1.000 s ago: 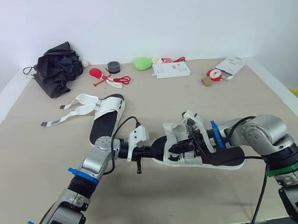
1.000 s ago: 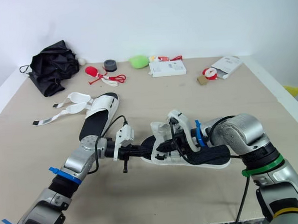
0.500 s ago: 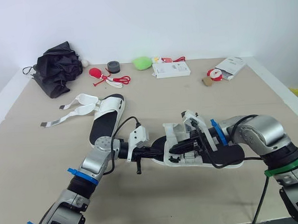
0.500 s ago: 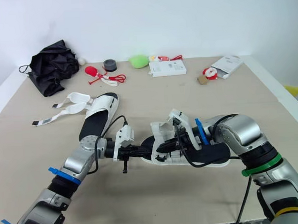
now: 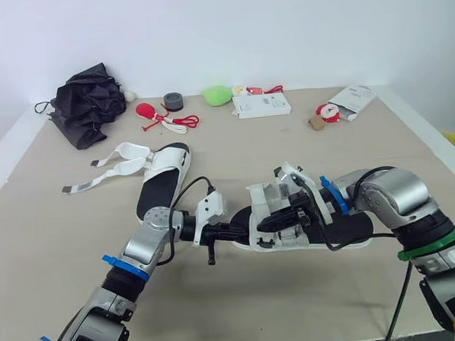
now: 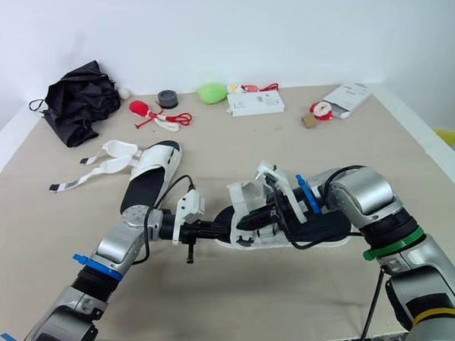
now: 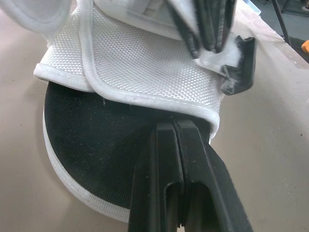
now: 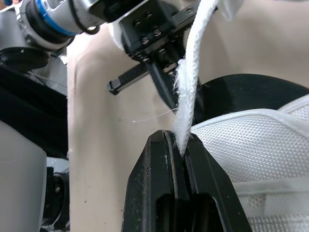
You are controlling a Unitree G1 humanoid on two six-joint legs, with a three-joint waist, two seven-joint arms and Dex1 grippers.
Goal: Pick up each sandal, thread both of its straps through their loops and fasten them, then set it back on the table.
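left gripper, fingers pressed together, tips on the black insole at the toe of the near sandal, which lies on the table. right gripper is pinched tight on that sandal's white strap. second sandal lies farther left, straps loose. white box at the far edge.

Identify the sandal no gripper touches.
The far sandal, straps splayed on the table; the near sandal has the left gripper at one end and the right gripper pinching a strap.
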